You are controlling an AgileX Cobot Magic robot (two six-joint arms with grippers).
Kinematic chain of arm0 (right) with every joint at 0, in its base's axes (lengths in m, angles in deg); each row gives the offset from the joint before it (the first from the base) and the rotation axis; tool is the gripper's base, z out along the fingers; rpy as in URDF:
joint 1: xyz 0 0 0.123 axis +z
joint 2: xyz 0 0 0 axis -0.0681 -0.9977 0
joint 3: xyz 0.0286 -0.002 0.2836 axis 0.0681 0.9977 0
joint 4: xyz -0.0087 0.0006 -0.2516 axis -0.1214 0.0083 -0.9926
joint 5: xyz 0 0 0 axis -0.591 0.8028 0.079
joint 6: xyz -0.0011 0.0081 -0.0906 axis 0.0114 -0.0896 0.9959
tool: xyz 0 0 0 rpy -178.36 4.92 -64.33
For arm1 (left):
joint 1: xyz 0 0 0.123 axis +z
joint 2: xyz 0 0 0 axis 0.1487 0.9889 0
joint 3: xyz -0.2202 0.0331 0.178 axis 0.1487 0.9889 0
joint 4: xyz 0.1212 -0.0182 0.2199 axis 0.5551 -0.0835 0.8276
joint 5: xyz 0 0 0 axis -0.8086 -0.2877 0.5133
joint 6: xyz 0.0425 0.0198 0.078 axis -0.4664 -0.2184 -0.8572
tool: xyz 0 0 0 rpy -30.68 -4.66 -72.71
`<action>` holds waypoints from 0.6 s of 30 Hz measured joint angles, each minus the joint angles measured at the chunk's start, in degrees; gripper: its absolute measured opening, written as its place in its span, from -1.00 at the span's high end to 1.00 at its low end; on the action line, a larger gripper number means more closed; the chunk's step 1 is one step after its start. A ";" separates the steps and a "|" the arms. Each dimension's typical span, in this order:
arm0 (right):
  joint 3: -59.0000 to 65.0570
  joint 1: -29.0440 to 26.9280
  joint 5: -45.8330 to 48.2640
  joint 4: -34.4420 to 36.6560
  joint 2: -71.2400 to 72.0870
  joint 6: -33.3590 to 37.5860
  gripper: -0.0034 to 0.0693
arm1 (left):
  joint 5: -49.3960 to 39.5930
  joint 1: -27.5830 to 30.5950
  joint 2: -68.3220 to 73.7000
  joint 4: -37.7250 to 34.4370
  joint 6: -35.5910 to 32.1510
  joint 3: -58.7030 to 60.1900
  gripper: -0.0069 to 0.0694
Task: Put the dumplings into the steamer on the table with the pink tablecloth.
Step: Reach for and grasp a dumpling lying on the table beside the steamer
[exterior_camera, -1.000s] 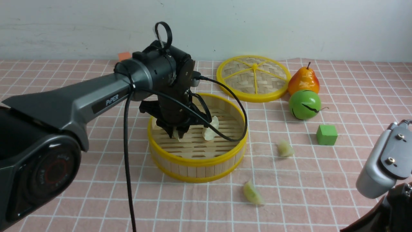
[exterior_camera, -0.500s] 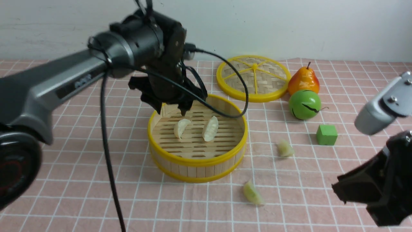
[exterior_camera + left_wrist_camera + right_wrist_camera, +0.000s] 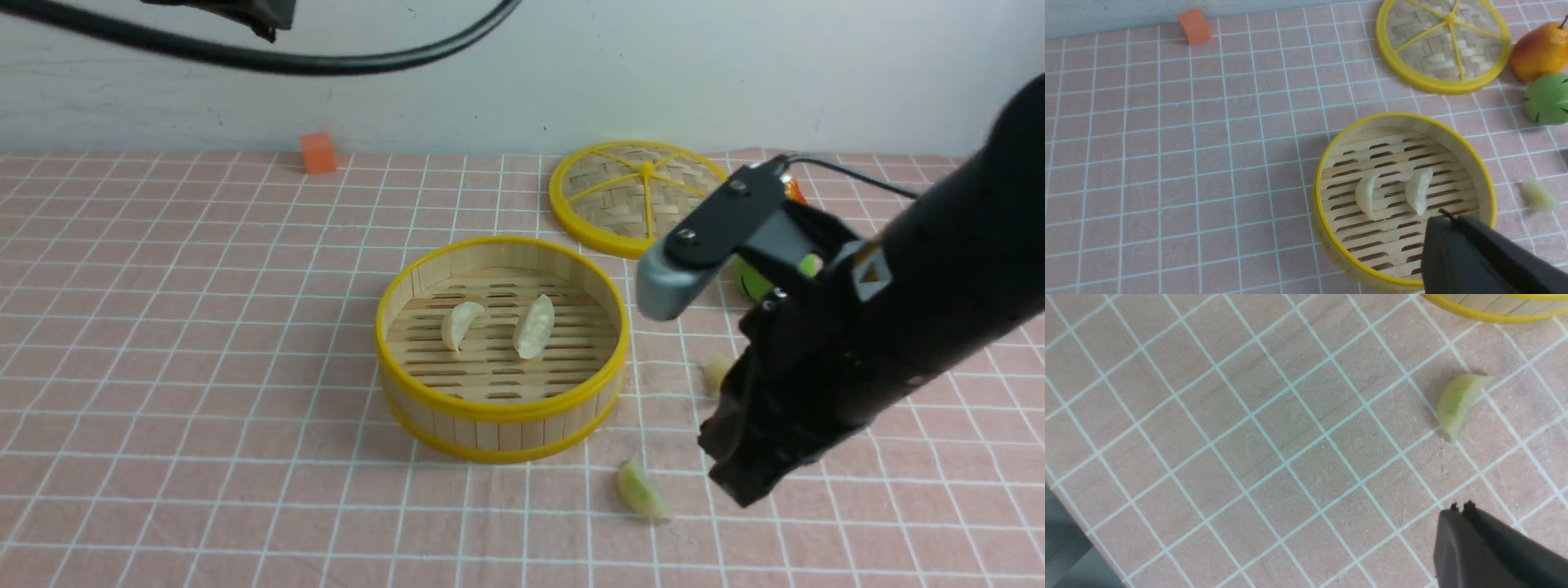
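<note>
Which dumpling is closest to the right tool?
The greenish dumpling on the cloth nearest the camera; the other loose dumpling lies farther back.

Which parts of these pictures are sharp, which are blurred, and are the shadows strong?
Front view: steamer sharp, shadows faint, near right arm slightly soft. Left wrist view: dumplings in the steamer sharp, left gripper only a dark shape. Right wrist view: tablecloth and lone dumpling sharp, right gripper likewise dark.
</note>
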 joint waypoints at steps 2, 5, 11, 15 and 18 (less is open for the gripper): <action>-0.54 0.30 -0.41 -0.69 -2.76 -0.80 0.92 | 2.08 0.00 -3.29 0.00 -0.14 3.25 0.86; -0.92 0.30 -1.36 -1.45 -7.19 -1.25 0.88 | 4.66 0.00 -7.41 -0.08 -0.32 9.80 0.86; -0.98 0.30 -5.56 -1.53 -14.81 -1.37 0.55 | 7.94 0.00 -18.21 -4.63 -1.65 25.16 0.86; -0.98 0.30 -9.32 -2.30 -19.32 -3.56 0.14 | 8.37 0.00 -26.70 -7.64 -3.85 34.14 0.86; -1.36 0.30 -12.69 -4.26 -22.63 -6.78 -0.22 | 8.43 0.00 -34.39 -8.76 -4.42 40.71 0.86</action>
